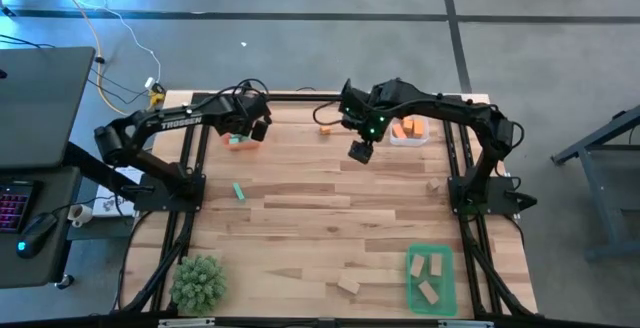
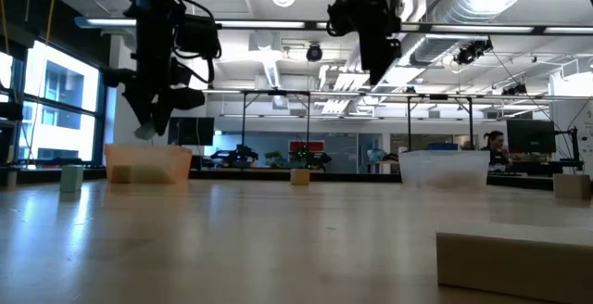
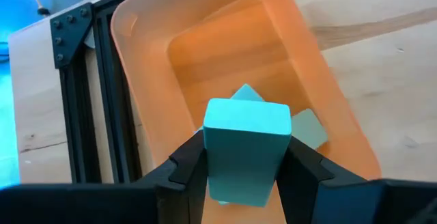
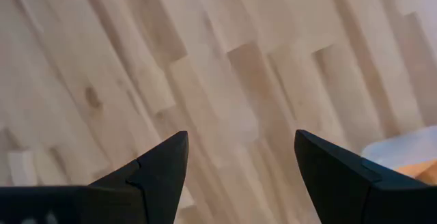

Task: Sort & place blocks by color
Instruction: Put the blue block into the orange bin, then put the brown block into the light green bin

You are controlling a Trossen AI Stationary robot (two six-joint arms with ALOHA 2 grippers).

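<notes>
The left gripper (image 3: 244,173) is gripping a teal-green wooden block (image 3: 246,157) above the orange rectangular plastic tray (image 3: 143,19), likely releasing next; the right gripper (image 4: 240,173) is hovering open.

The table (image 1: 330,218) is pale planked wood; the orange tray (image 3: 164,39) smooth translucent plastic; the teal block (image 3: 244,149) matt painted wood.

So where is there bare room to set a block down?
Widest bare patch: mid-table, between the loose teal block, plant and green tray. Far edge is crowded: left end effector over the orange tray, right end effector, clear tray.
</notes>
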